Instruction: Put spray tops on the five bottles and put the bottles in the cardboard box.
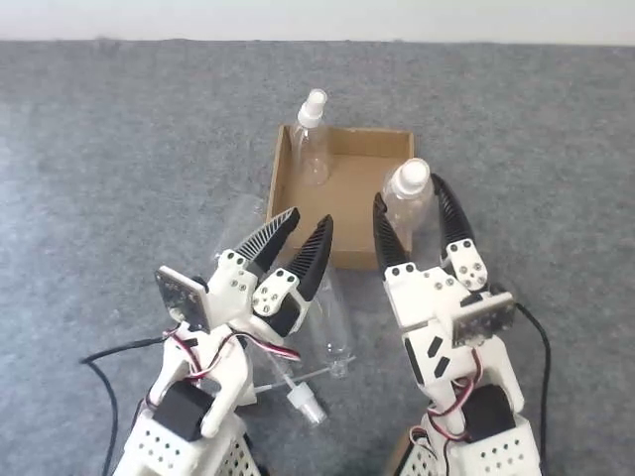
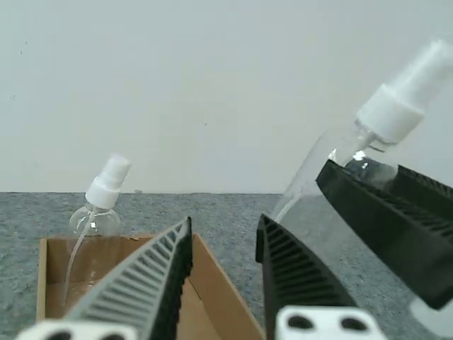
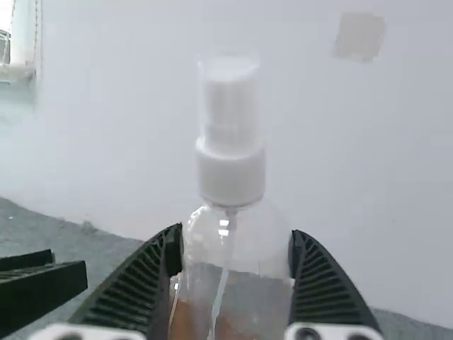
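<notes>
right gripper (image 1: 408,190) clamps a spray-topped bottle (image 3: 230,177), its base hidden.

Bright and even over the grey table (image 1: 99,149), softly lit from above, with only faint, diffuse shadows close under the left hand (image 1: 310,216) and right hand (image 1: 408,188). Small white glints on the clear bottle (image 3: 226,248) in the right wrist view, its spray top (image 3: 228,142) near the lens and out of focus; a bright window (image 3: 14,35) at that view's edge
</notes>
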